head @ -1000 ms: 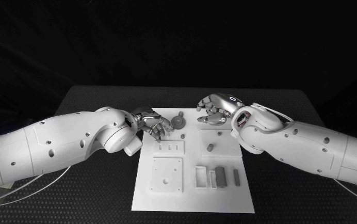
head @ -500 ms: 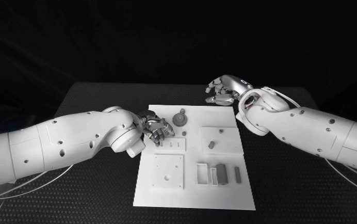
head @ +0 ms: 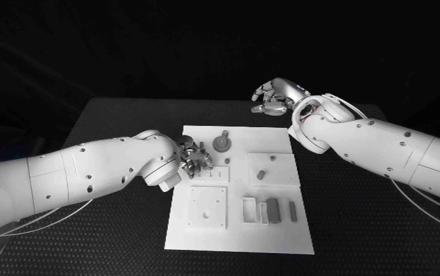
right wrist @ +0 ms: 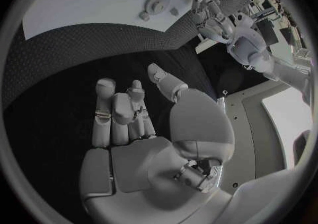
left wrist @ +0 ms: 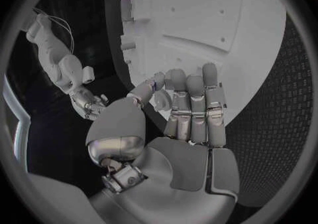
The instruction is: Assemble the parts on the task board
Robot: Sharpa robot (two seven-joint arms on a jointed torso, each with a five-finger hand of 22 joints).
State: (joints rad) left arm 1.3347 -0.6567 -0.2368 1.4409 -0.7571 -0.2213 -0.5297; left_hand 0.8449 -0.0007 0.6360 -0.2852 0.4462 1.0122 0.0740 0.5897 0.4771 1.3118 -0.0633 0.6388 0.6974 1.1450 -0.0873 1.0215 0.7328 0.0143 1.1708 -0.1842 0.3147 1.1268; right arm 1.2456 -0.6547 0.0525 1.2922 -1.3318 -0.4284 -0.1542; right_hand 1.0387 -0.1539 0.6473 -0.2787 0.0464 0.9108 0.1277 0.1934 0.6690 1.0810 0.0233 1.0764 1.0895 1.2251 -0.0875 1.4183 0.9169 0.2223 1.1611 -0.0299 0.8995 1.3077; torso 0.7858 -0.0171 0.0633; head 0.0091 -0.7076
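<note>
The white task board (head: 240,225) lies in the middle of the black bench (head: 119,238), its long side running near to far. On its far half sit a round grey gear-like part (head: 221,144), with a small grey piece (head: 227,159) just near of it, and a raised white square block (head: 273,169) to the right carrying a short grey peg (head: 261,175). The near half holds another white square block (head: 207,207) on the left and a white open frame (head: 249,210) beside two upright grey bars (head: 271,212) on the right.

The left hand (head: 194,157) hovers over the board's left edge, next to the gear-like part; its fingers are curled inward, and the left wrist view shows the hand (left wrist: 175,112) holding a small grey piece between thumb and index finger. The right hand (head: 273,97) is raised beyond the far right corner of the board, well apart from the parts. In the right wrist view this hand (right wrist: 132,123) has its fingers bent loosely over the palm and nothing in its grasp.
</note>
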